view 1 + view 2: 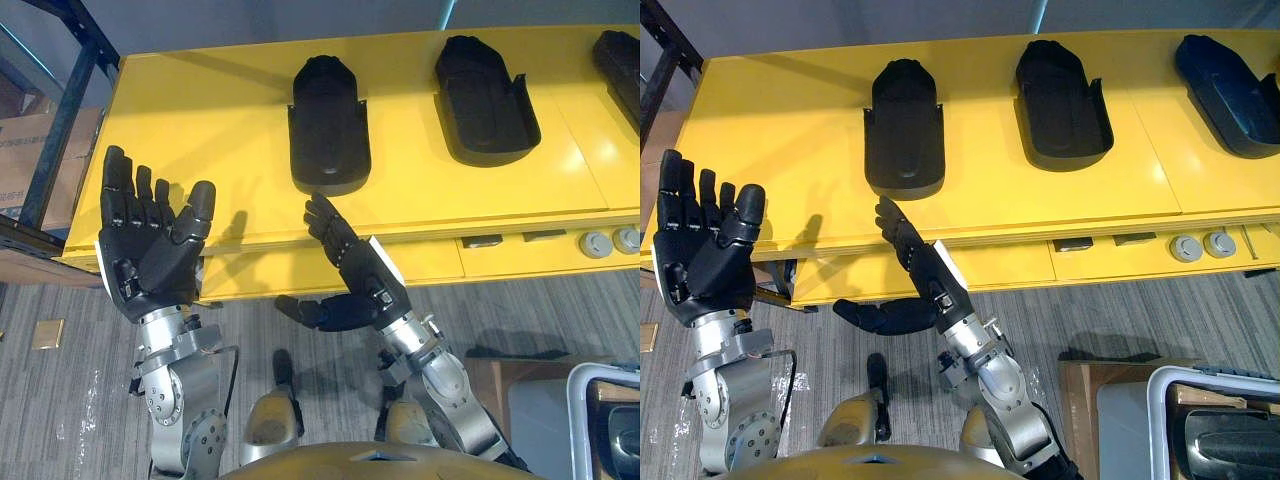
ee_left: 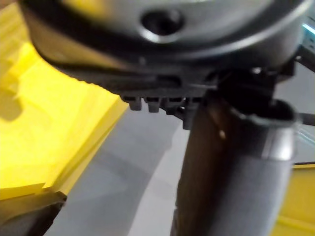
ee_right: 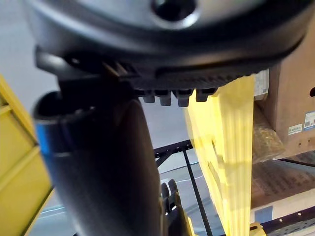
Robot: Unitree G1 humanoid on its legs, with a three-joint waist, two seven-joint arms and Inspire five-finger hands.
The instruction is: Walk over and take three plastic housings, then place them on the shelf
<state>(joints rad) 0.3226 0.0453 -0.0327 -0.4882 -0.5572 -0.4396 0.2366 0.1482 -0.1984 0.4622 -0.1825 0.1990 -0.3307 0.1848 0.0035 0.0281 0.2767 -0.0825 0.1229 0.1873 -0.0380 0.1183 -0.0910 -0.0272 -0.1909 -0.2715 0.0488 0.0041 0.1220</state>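
Note:
Three black plastic housings lie on the yellow table [image 1: 200,110]: a left housing [image 1: 328,125], a middle housing [image 1: 484,100] and a right housing [image 1: 1230,90] at the far right. My left hand [image 1: 150,240] is raised with its palm facing right at the table's front left edge, fingers straight and empty. My right hand [image 1: 350,265] stands edge-on just in front of the left housing, fingers stretched toward it without touching, thumb spread out to the side. Both hands hold nothing.
A dark metal rack [image 1: 60,120] and cardboard boxes [image 1: 30,150] stand to the left of the table. Two round objects [image 1: 610,242] sit on a lower yellow shelf under the table's front edge. A white-rimmed bin [image 1: 1210,420] holding another dark housing stands at the lower right on the grey floor.

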